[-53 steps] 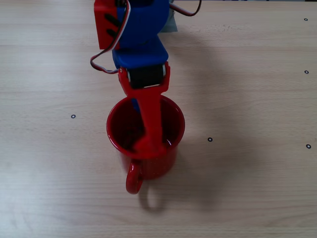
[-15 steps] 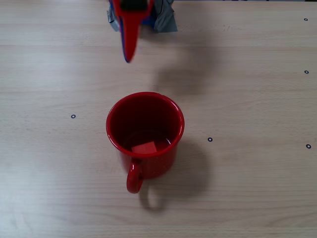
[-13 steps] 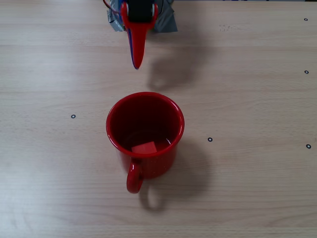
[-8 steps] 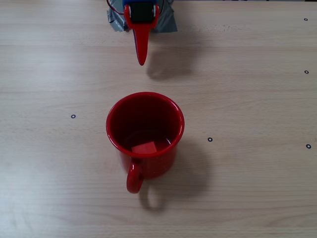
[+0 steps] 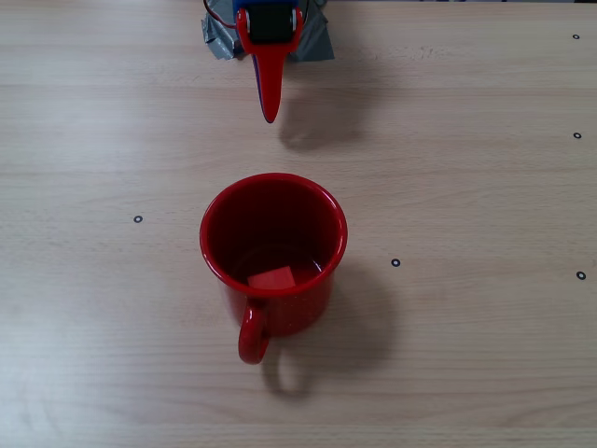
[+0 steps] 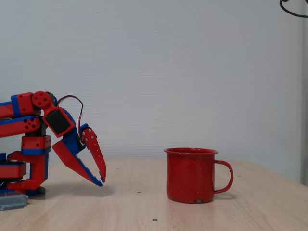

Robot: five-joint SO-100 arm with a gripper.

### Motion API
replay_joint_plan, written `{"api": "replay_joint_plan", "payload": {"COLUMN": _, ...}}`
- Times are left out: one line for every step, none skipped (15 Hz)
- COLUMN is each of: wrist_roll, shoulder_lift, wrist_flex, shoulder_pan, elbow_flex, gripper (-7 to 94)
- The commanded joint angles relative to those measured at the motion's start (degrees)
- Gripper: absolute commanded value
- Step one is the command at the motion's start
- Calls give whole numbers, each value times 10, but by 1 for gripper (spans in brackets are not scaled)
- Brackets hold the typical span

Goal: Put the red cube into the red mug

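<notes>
From where I sit the placing step looks done — the red cube (image 5: pixel 271 277) lies on the bottom of the red mug (image 5: pixel 273 245), against the wall on the handle side. My gripper (image 6: pixel 100 181) is folded low near the arm's base, well apart from the mug, fingertips almost together and holding nothing. I judge nothing further is called for — just park the arm.

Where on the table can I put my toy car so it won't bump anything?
Bare wood lies left and right of the red mug, and below its handle in the overhead fixed view. It is crowded only at the top, where the gripper hangs. The red cube sits inside the mug.
</notes>
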Motion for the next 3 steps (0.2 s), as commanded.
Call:
{"api": "replay_joint_plan", "payload": {"wrist_roll": 6, "shoulder_lift": 33, "wrist_flex": 10, "shoulder_pan": -9, "elbow_flex": 4, "gripper": 0}}
{"api": "replay_joint_plan", "payload": {"wrist_roll": 6, "shoulder_lift": 33, "wrist_flex": 10, "shoulder_pan": -9, "elbow_flex": 4, "gripper": 0}}
{"api": "replay_joint_plan", "payload": {"wrist_roll": 6, "shoulder_lift": 33, "wrist_flex": 10, "shoulder_pan": -9, "elbow_flex": 4, "gripper": 0}}
